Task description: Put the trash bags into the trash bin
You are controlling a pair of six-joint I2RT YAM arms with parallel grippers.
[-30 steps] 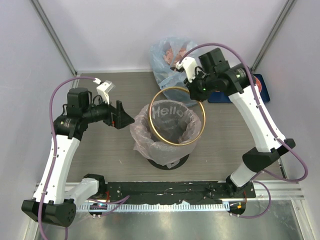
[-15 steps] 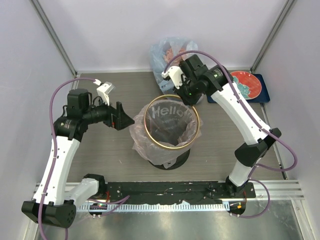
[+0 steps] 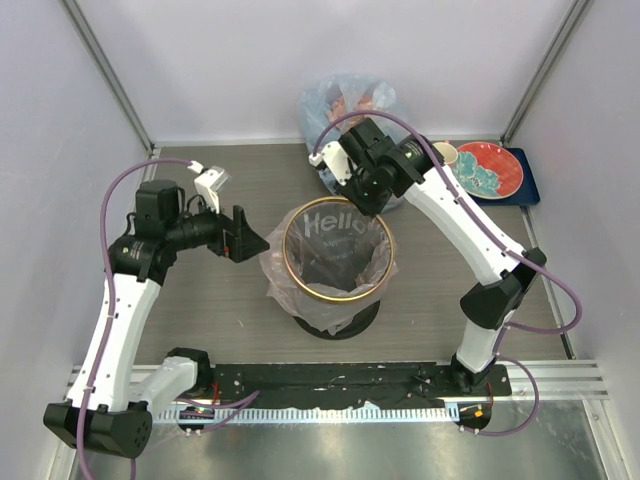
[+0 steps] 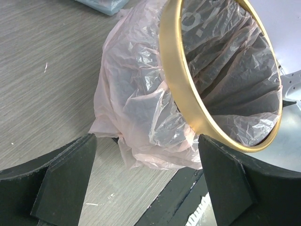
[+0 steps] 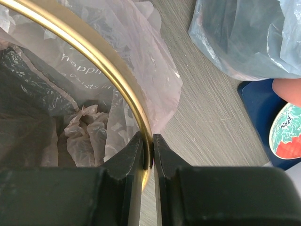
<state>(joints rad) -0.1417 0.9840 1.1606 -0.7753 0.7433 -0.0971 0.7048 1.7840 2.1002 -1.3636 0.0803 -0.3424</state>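
The pale-pink trash bag [image 3: 290, 280] with white "Hello" lettering lines the black trash bin [image 3: 356, 322], its edge folded down over the outside. A gold hoop [image 3: 335, 297] lies around the bin's mouth on top of the bag. My right gripper [image 3: 368, 206] is at the far side of the bin, shut on the hoop [image 5: 103, 61], one finger inside and one outside the ring [image 5: 148, 141]. My left gripper [image 3: 250, 236] hovers open to the left of the bin, apart from it; the bag [image 4: 136, 108] and hoop [image 4: 181, 80] show between its fingers [image 4: 148, 181].
A bluish translucent bag [image 3: 345, 110] with reddish contents stands behind the bin, close to my right wrist. A dark blue tray [image 3: 527, 182] with a red plate [image 3: 490, 168] lies at the back right. Walls enclose the table on three sides.
My right arm has carried the gold hoop left and down from a raised, tilted position onto the bin's mouth over the bag. The left arm has stayed put.
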